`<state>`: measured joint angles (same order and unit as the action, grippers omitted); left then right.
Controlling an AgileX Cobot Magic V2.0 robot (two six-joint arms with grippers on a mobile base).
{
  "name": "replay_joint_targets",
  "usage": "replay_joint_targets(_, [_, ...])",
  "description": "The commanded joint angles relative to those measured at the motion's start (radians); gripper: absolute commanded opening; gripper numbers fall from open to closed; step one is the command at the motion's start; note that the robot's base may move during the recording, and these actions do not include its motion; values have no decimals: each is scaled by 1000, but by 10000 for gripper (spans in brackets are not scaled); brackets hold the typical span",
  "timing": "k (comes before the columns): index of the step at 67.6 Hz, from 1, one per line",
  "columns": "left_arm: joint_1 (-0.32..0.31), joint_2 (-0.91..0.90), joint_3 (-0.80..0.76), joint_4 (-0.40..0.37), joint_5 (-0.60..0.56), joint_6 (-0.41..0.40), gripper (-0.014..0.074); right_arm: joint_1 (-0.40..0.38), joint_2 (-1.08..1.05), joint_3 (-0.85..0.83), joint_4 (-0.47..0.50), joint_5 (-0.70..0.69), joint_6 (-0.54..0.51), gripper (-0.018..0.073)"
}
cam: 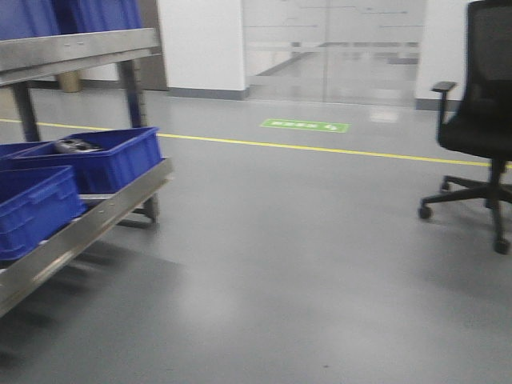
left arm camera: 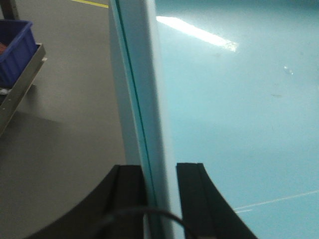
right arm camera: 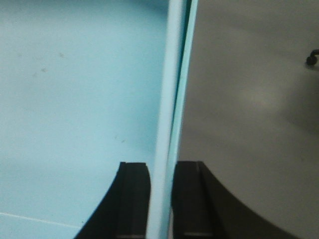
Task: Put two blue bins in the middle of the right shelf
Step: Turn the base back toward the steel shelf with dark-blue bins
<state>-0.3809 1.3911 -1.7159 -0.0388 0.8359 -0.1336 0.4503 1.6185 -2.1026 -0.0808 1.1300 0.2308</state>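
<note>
Clenched on pale-blue bin wall with left tool and right tool. Held over floor; shelving not yet done.

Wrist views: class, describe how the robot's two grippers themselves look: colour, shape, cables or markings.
Both the left gripper and the right gripper have two matte black fingers with flat, square-cut tips that flare outward in a curve toward the base. A thin dark cable arcs across the left one's base. No markings show.
</note>
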Motion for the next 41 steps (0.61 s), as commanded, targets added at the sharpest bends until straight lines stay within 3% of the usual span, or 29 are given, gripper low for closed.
replay_joint_targets(1, [-4,-18,-17,-19,-78,18,-111,0,-23,-19,-11,-99,-11,-154])
replay_joint_targets(41, [-4,-18,-17,-19,-78,18,-111,0,-23,-19,-11,-99,-11,-154])
